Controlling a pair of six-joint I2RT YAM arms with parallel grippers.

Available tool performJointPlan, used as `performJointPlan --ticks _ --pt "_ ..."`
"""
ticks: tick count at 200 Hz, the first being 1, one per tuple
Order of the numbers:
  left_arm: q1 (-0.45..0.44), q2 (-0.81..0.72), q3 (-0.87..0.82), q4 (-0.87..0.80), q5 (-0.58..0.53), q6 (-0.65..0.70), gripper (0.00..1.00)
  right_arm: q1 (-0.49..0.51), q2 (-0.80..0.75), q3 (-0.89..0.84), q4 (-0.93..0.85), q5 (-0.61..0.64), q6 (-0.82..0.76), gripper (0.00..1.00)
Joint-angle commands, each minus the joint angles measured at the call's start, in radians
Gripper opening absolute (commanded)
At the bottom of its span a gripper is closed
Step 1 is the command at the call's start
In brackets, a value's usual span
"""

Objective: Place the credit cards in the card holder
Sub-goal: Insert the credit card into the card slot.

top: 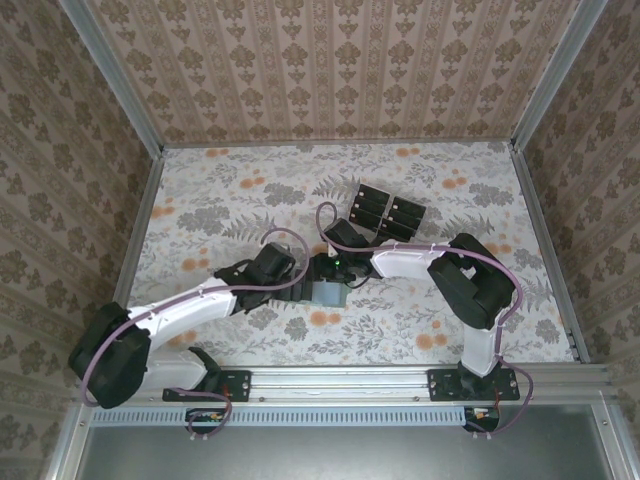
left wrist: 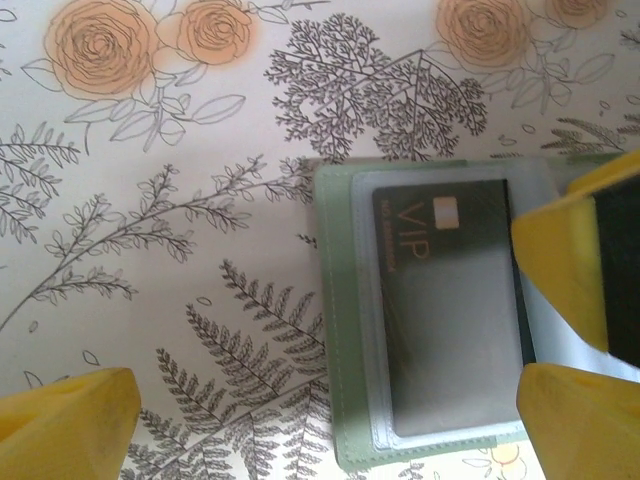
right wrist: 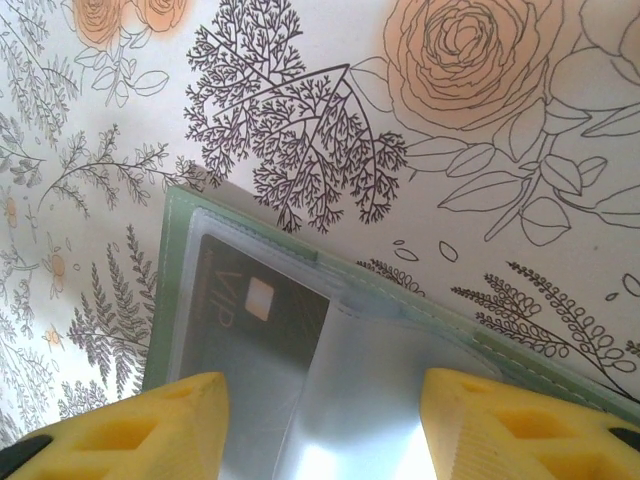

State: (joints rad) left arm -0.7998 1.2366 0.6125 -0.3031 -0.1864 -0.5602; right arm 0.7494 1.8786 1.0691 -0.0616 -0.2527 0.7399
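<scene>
Scene: I am watching both arms meet at the middle of the flowered table (top: 220, 200), over an opened green card holder (left wrist: 335, 330).
Card holder: It lies flat and open, at the centre of the overhead frame and in the right half of the left wrist frame, with its clear sleeve (right wrist: 400, 370) facing up.
Done: One dark VIP card (left wrist: 450, 300) sits inside that sleeve, its gold lettering and chip showing through the plastic. I judge that card delivered.
Left to do: Several black cards (top: 390, 212) lie grouped at the upper centre of the overhead frame, well apart from the holder. They are too small for me to count with confidence, so I read the job as begun but with most of it ahead.
Left gripper (left wrist: 320, 400): Spread wide, with its yellow fingertips in the two lower corners of its own frame. It pinches nothing and hangs over the holder's left edge.
Right gripper (right wrist: 320, 410): Jaws partly apart, straddling the sleeve at the bottom of its frame. I see nothing clamped between them.
Next, in my judgement: Lower the left gripper to the left part of the holder while the right stays in place.
</scene>
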Motion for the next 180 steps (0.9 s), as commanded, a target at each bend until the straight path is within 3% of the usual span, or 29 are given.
performJointPlan --ticks 1,68,180 --pt "-0.023 -0.047 -0.052 0.057 -0.003 -0.032 1.00 0.005 0.011 -0.038 -0.053 -0.022 0.047 0.57" --pt "-0.097 -0.057 -0.094 0.185 -0.017 -0.040 1.00 0.004 0.005 -0.033 -0.047 -0.022 0.073 0.59" --pt "-0.138 0.115 -0.028 0.276 -0.063 -0.010 1.00 0.005 0.010 -0.042 -0.030 -0.035 0.082 0.59"
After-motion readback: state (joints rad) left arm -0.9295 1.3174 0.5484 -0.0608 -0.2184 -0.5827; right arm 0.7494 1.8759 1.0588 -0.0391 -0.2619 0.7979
